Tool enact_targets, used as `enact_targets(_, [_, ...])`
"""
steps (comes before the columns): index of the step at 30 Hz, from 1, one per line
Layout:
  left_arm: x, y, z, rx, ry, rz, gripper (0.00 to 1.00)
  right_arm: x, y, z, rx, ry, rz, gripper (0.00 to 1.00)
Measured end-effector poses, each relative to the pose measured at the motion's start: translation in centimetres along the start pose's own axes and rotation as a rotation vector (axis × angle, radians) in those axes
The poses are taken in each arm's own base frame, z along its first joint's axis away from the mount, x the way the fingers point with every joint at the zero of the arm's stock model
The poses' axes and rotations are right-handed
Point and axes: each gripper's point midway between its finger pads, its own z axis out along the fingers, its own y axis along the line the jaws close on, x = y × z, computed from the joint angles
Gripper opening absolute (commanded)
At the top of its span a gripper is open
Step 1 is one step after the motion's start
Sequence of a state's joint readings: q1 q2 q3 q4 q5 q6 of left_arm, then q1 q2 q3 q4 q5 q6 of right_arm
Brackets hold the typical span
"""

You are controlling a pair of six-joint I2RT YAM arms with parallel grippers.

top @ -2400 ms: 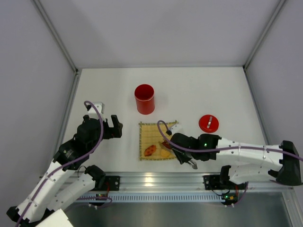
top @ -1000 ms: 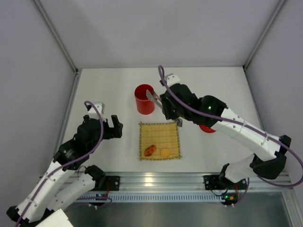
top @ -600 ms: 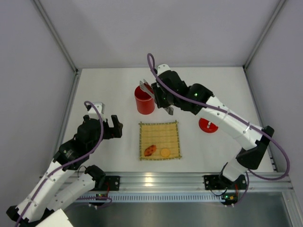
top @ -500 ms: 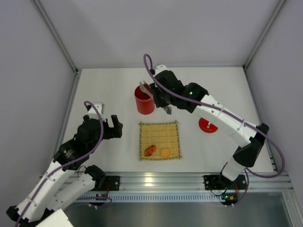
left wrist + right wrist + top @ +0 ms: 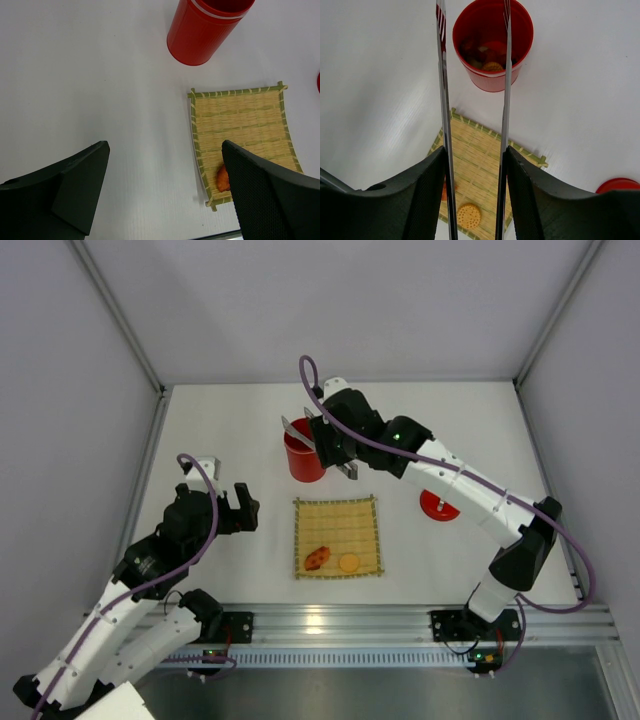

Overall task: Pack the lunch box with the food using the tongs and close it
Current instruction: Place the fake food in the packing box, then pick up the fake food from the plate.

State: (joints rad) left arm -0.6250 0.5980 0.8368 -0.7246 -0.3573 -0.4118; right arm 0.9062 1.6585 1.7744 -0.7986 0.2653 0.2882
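- Lunch box (image 5: 492,47): the red cylinder stands upright and open on the white table (image 5: 450,430), just beyond the far edge of the bamboo mat (image 5: 338,525). Several food pieces already lie inside, among them a yellow-orange round (image 5: 492,66)
- Tongs (image 5: 506,115): clamped by the arms in the right gripper (image 5: 475,165), which presses them only lightly, so the tips stand spread. One tip hangs over the opening, the other just outside the rim; no piece shows between them
- Remaining food: a red-orange slice (image 5: 318,558) and a round cracker (image 5: 348,563) lie near the front of the mat
- Lid (image 5: 440,505): resting on the table to the right of the mat, partly under the right arm
- Left gripper (image 5: 162,185): fully spread, holding nothing, parked well left of the mat
- Procedure, as judged: raise the tips clear of the rim before traversing, since a sideways knock could topple the tall cylinder. Descend on the next piece with one tip on each side, then squeeze gently
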Motion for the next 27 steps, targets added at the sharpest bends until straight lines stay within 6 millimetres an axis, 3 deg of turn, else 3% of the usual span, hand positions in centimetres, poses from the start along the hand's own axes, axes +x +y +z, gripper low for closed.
enact_targets(9, [0.0,0.0,0.0,0.001,0.0,-0.001,0.99,0.0,-0.2,-0.6,0.002,-0.002,0.007,0.47])
enact_targets(15, [0.0,0.0,0.0,0.001,0.0,-0.001,0.99,1.0,-0.7,-5.1,-0.042,-0.036,0.034,0.46])
enact_targets(19, [0.0,0.0,0.0,0.001,0.0,-0.001,0.99,3.3,-0.4,-8.7,-0.082,-0.051,0.042,0.46])
enact_targets(22, [0.0,0.0,0.0,0.002,0.0,-0.001,0.99,5.8,1.5,-10.8,-0.139,-0.044,0.018,0.46])
enact_targets(27, [0.0,-0.1,0.0,0.003,0.0,-0.001,0.99,11.9,4.3,-11.3,-0.194,0.061,-0.053,0.47])
